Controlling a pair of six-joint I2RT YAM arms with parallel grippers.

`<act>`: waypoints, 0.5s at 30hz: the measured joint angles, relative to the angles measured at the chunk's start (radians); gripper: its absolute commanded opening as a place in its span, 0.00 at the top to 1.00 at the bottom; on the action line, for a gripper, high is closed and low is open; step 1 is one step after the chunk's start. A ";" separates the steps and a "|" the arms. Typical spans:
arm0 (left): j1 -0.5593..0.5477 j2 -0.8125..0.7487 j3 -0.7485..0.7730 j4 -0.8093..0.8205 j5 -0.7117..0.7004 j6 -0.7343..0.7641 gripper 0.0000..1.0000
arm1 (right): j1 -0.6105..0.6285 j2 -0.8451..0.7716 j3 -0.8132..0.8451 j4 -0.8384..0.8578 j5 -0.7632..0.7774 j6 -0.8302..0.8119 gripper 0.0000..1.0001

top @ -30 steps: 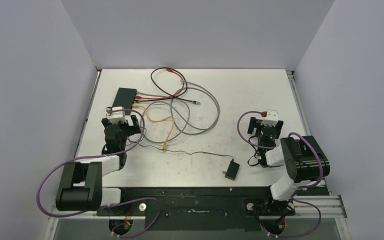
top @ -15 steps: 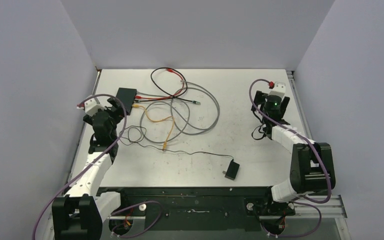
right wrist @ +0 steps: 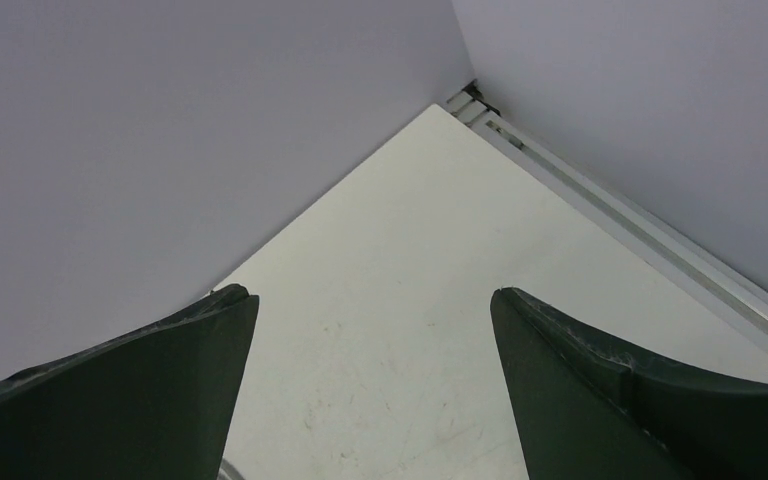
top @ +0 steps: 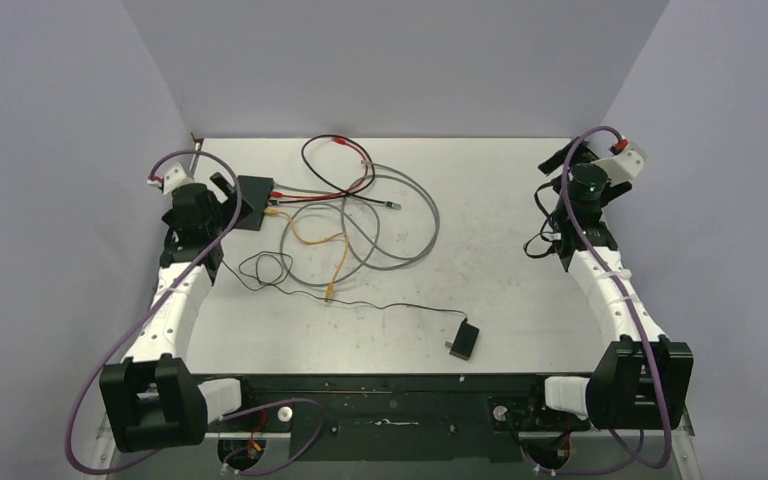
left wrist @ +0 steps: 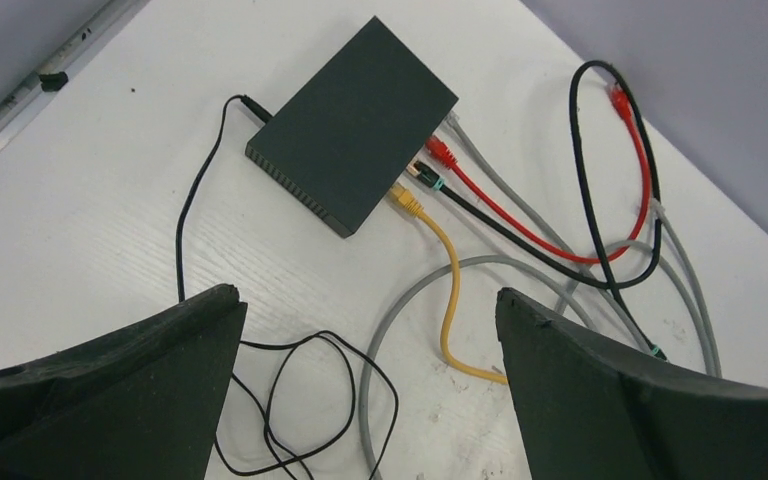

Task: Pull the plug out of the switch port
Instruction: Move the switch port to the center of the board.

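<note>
Switch [left wrist: 355, 120] lies at the far left of the table [top: 500, 260], just ahead of the left gripper [left wrist: 368, 300], whose fingers stand spread wide and empty. Red plug [left wrist: 441, 151], black plug [left wrist: 420, 170] and yellow plug [left wrist: 406, 203] sit side by side in its ports, so a grab could catch two. Right gripper [right wrist: 372, 295], also spread, hovers well apart; unbraced, the switch may slide.

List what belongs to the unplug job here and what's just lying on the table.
Job:
- switch
- red plug, black plug and yellow plug at its port edge
- left gripper, jaws open, facing the switch
- adapter block and its thin black cord

Lying about:
- loose red cable end
- right gripper, jaws open, facing a bare corner
</note>
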 measured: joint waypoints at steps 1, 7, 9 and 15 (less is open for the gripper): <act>0.001 0.021 0.022 -0.025 0.007 0.002 0.04 | -0.011 0.000 0.002 -0.011 0.003 0.018 0.10; 0.021 0.255 0.262 -0.280 0.056 0.025 0.04 | -0.053 0.012 0.016 -0.164 -0.035 0.121 0.10; 0.033 0.320 0.321 -0.365 0.050 0.025 0.04 | -0.061 0.017 0.022 -0.203 -0.062 0.150 0.10; 0.092 0.454 0.421 -0.522 0.080 0.052 0.04 | -0.104 0.019 0.022 -0.250 -0.209 0.180 0.10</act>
